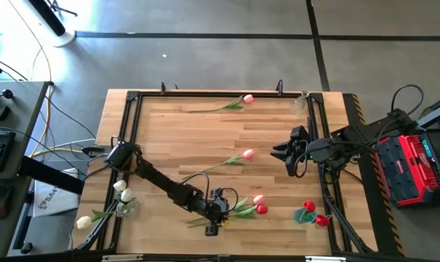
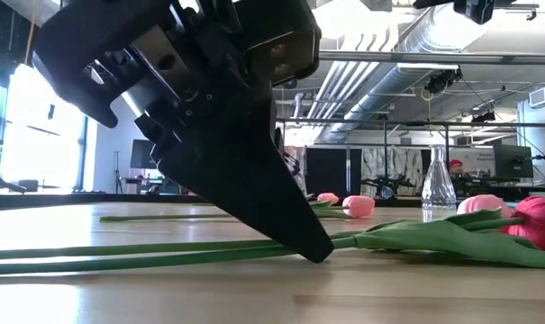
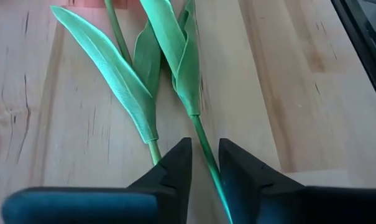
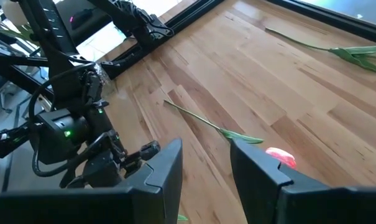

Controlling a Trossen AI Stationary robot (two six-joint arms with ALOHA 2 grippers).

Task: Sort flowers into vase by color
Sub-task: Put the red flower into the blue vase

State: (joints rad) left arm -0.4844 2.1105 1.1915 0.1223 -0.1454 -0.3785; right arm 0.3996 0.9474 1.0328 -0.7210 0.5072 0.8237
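You're looking at two dark, matte-black jointed arms trailing black cables; the left gripper (image 3: 204, 165) is showing wedge-shaped black fingers (image 3: 169, 174), the right gripper (image 4: 206, 163) likewise.

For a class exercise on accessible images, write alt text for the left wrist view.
The left gripper has its two dark fingers on either side of a thin green tulip stem lying on the wooden table. Beyond them, two stems with long green leaves lie side by side.
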